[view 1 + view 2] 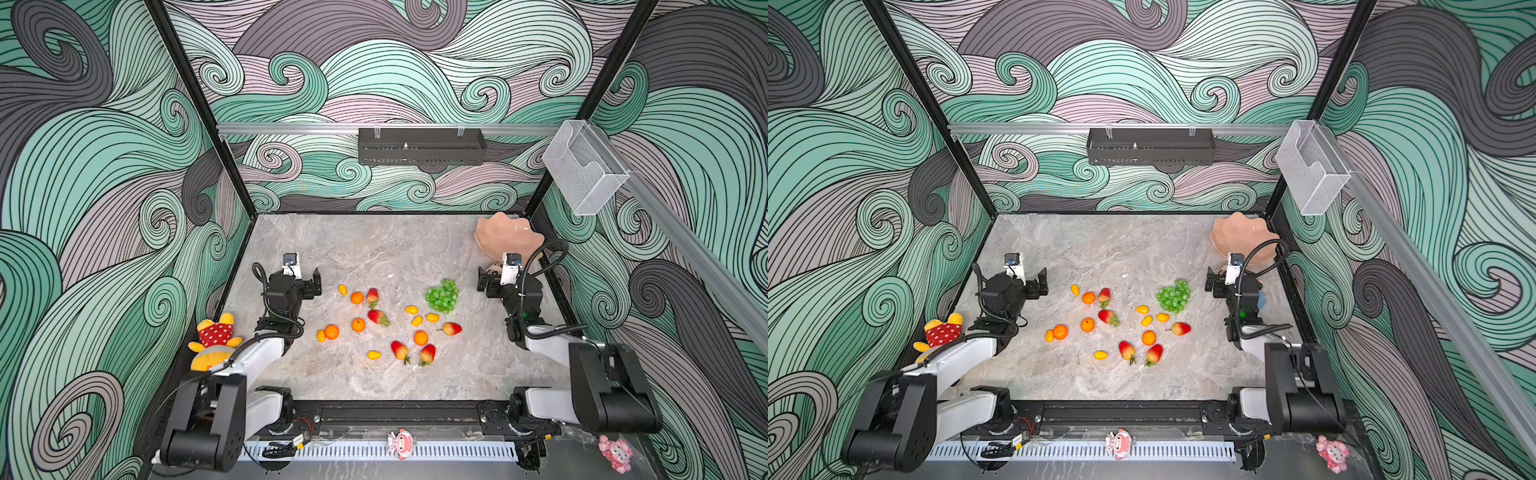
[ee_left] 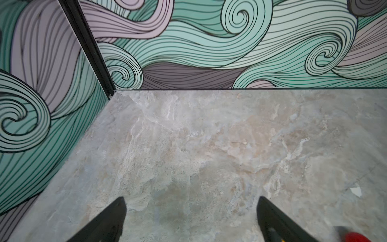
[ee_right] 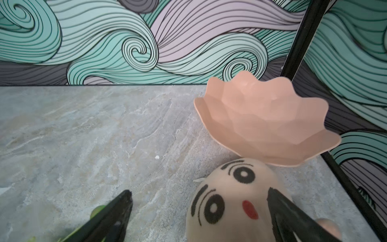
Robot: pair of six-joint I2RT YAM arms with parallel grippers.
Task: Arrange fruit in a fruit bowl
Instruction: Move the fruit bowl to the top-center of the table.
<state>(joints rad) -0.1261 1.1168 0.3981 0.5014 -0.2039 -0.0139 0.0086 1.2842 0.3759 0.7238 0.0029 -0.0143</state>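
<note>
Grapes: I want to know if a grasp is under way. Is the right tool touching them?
Apart. In a top view, a strip of bare table shows between the grapes and the open right tool.

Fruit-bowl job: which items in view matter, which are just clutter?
For the job: fruit bowl, tangerines, strawberries, yellow-orange ovals, green grape bunch.

Lying about: yellow plush doll in a red dotted top, round-faced plush doll by the bowl, pink-and-white doll on the front rail, pink doll at the front corner, clear plastic box, black wall basket.
</note>
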